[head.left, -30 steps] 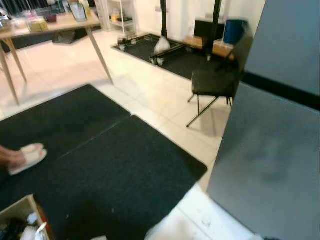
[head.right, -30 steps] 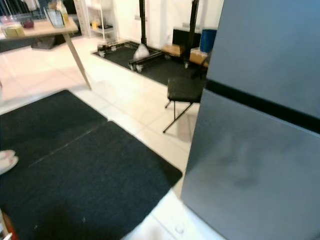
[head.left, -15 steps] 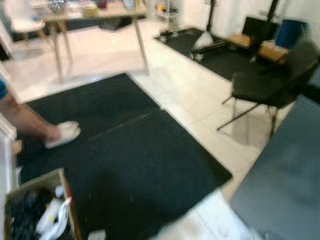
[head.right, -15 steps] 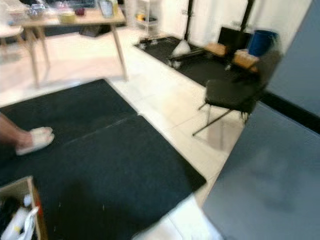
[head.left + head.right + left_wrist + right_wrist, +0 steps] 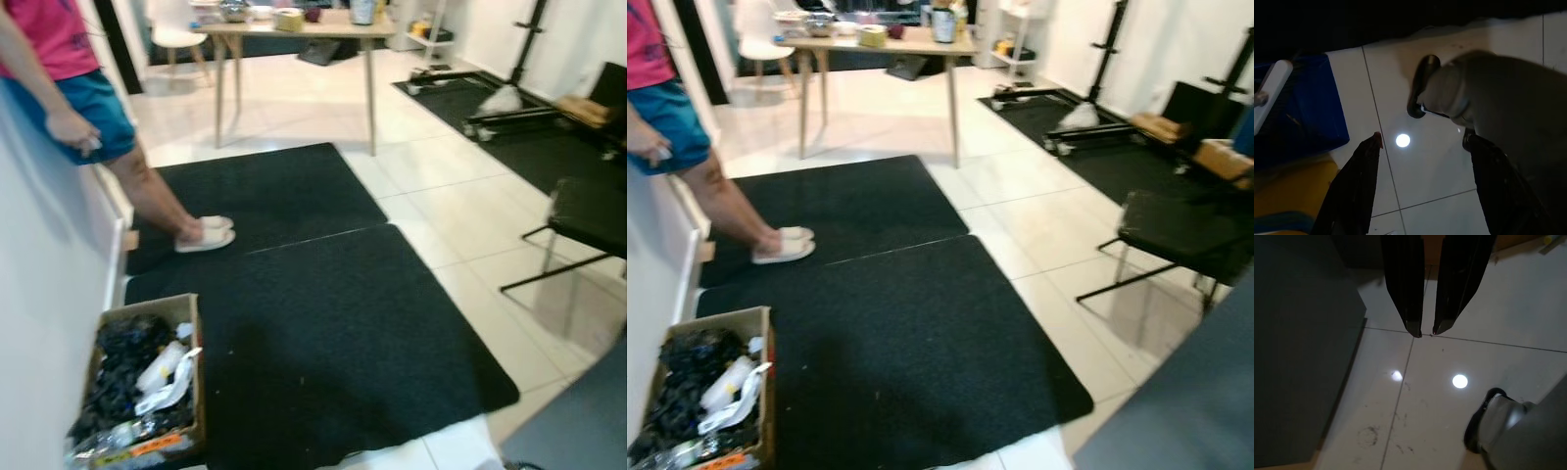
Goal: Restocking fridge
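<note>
Swinging left since a second ago, the head camera loses most of the grey fridge (image 5: pixel 1176 411), now a sliver at the robot's right, and takes in an open brown cardboard box (image 5: pixel 142 382) of dark crumpled bags and white bottles on the black floor mat (image 5: pixel 323 323) at its left. Both arms hang low over glossy white tiles: the left claw (image 5: pixel 1422 142) spread wide and empty, the right claw (image 5: pixel 1426 330) nearly closed, gripping nothing. Rubbish lies to the left, its box long axis running away from the robot, so the left arm looks nearer. Beyond, a person in blue shorts (image 5: pixel 83 108) leans on a white wall; farther off stands a wooden-legged surface (image 5: pixel 882 44).
</note>
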`<state>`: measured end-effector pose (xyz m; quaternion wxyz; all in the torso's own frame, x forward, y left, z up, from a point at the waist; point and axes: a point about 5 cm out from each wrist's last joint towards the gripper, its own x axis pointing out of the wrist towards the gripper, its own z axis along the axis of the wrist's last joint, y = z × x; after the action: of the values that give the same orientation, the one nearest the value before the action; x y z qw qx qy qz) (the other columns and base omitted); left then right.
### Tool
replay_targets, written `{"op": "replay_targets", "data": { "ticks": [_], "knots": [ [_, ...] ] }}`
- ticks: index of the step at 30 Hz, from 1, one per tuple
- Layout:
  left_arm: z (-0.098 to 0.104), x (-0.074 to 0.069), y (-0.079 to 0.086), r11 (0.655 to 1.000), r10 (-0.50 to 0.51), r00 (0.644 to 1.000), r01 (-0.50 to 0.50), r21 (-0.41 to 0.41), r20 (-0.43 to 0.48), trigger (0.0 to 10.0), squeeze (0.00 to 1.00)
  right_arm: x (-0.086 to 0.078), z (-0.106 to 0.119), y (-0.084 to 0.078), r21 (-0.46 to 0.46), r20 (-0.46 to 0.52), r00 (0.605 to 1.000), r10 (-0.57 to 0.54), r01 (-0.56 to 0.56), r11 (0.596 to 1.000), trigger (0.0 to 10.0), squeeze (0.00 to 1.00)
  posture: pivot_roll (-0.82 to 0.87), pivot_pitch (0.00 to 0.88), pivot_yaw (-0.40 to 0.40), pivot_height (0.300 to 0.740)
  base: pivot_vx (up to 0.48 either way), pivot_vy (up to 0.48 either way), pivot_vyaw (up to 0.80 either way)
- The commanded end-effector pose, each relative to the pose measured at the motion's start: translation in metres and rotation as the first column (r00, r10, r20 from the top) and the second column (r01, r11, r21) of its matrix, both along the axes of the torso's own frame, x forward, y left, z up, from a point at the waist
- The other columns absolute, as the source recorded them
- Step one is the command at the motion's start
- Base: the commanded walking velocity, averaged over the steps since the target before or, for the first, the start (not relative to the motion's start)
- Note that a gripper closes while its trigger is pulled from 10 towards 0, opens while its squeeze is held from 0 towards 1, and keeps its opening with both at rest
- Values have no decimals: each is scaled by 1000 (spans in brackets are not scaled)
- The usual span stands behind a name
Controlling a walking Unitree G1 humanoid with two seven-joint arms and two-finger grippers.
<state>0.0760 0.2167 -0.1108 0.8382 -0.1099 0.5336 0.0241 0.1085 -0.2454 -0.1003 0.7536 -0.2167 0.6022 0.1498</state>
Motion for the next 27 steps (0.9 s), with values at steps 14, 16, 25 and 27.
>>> {"op": "replay_targets", "data": {
  "ticks": [14,16,25,27],
  "knots": [
    [0,5,-1,1000,-9,1000,9,25,-1,10000,0,2,0,1,-27,19,1000,19,-19,999,10000,0,-73,0,-36,740,0,0,486],
    [0,5,-1,1000,-4,1000,4,28,0,10000,0,2,0,1,-28,16,1000,20,-20,999,10000,0,-72,0,-36,740,0,0,0],
    [0,5,1,999,-23,1000,23,43,-5,10000,0,2,0,2,-29,15,1000,26,-25,999,10000,0,-72,0,-36,740,106,0,0],
    [0,5,1,999,-19,1000,20,45,-8,10000,0,3,0,2,-30,16,1000,26,-25,999,10000,0,-72,0,-38,740,399,0,0]
  ]
}}
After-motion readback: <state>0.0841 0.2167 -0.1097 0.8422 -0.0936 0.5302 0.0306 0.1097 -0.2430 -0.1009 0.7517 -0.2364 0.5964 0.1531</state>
